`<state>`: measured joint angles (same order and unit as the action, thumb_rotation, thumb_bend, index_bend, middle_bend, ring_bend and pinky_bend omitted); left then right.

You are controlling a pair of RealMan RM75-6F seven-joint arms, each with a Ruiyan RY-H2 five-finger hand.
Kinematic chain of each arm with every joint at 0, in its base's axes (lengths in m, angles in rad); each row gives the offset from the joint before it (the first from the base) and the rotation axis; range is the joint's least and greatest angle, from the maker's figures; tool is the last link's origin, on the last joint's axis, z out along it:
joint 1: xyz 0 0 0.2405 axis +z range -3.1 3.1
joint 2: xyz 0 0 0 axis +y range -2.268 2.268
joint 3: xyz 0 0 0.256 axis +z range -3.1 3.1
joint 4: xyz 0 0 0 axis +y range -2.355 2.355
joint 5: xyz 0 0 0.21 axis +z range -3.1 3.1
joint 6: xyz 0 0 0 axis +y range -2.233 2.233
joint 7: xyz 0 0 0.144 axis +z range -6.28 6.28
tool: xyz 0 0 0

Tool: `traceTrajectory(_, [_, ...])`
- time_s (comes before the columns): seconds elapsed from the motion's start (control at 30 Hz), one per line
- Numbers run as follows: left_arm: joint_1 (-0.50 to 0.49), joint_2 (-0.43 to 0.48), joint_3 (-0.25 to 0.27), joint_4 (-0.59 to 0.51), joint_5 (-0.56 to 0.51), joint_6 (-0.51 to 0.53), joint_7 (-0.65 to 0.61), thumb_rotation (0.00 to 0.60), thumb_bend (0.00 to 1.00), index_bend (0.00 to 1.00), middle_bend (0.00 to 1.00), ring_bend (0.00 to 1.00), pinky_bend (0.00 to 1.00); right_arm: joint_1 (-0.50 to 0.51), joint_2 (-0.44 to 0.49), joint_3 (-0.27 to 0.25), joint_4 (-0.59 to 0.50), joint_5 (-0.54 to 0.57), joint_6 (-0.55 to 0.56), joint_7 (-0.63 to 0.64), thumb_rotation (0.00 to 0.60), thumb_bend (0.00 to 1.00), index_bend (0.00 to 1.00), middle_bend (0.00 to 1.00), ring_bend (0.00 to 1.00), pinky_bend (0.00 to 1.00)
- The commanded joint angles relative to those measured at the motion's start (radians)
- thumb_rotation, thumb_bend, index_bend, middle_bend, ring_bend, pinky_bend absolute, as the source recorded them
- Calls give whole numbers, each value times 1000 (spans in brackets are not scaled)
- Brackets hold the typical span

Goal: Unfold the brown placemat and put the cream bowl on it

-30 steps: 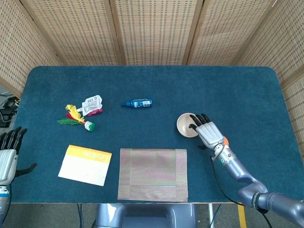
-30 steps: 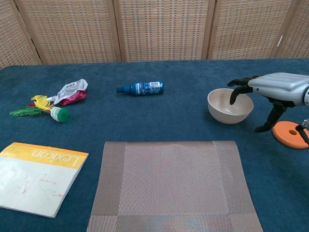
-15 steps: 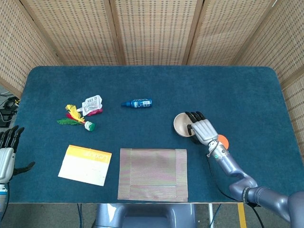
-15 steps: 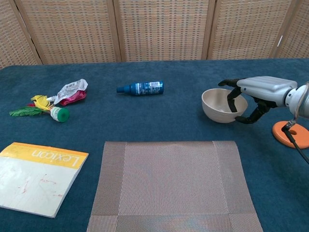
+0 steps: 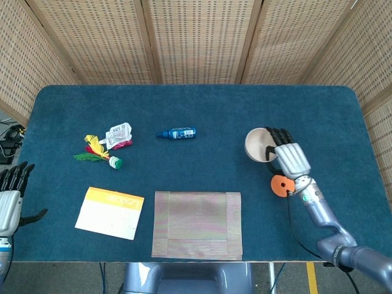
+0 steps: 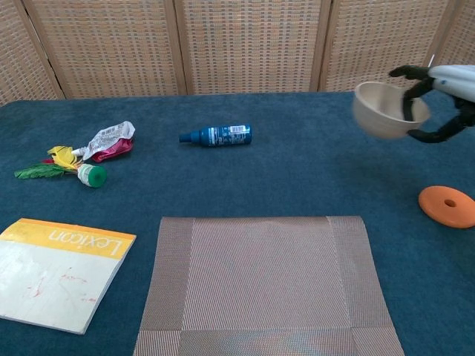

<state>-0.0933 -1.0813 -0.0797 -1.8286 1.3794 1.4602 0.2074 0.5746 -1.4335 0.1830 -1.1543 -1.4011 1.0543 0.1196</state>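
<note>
While right hand (image 6: 445,93) holds cream bowl (image 6: 378,110), orange disc (image 6: 447,205) below.

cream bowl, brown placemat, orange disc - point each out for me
cream bowl (image 6: 377,113), chest view, on its outer wall.
brown placemat (image 6: 267,282), chest view, on the middle of its flat weave.
orange disc (image 5: 281,184), head view, on its top face beside the centre hole.

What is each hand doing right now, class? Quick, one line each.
Left hand: open, holding nothing, at the table's left edge.
Right hand: gripping the round cream bowl by its rim, lifted off the table.
</note>
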Motion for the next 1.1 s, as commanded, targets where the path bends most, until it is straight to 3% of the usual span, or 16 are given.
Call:
traceTrajectory(0.03, [9, 7, 10, -8, 22, 16, -14, 600, 0, 0, 0, 0, 0, -122, 92, -28, -46, 87, 63, -54, 600, 583, 750, 0, 0, 0])
traceTrajectory(0.2, [26, 19, 27, -17, 65, 46, -37, 600, 0, 0, 0, 0, 0, -196, 121, -51, -56, 161, 58, -69, 600, 583, 750, 0, 0, 0])
traceTrajectory(0.37, [42, 31, 41, -26, 107, 74, -59, 600, 0, 0, 0, 0, 0, -235, 124, -73, -36, 167, 55, -40, 600, 583, 750, 0, 0, 0])
traceTrajectory(0.83, [59, 54, 52, -26, 144, 99, -111, 600, 0, 0, 0, 0, 0, -250, 108, -89, -19, 156, 9, -11, 600, 577, 724, 0, 0, 0])
traceTrajectory(0.87, [59, 55, 52, -26, 144, 99, -112, 600, 0, 0, 0, 0, 0, -250, 110, -92, -20, 154, 0, -10, 600, 552, 667, 0, 0, 0])
traceTrajectory(0.93, [61, 57, 52, -27, 143, 101, -115, 600, 0, 0, 0, 0, 0, -249, 124, -98, -35, 157, -25, -7, 600, 371, 430, 0, 0, 0])
traceTrajectory(1.0, [62, 58, 51, -27, 144, 103, -118, 600, 0, 0, 0, 0, 0, -252, 139, -94, -60, 156, -24, 3, 600, 71, 106, 0, 0, 0])
traceTrajectory(1.07, [63, 59, 50, -28, 144, 103, -121, 600, 0, 0, 0, 0, 0, -258, 150, -89, -79, 148, -6, 10, 600, 0, 4, 0, 0, 0])
traceTrajectory(1.1, [63, 59, 50, -28, 144, 104, -122, 600, 0, 0, 0, 0, 0, -263, 158, -86, -91, 144, 11, 10, 600, 0, 0, 0, 0, 0])
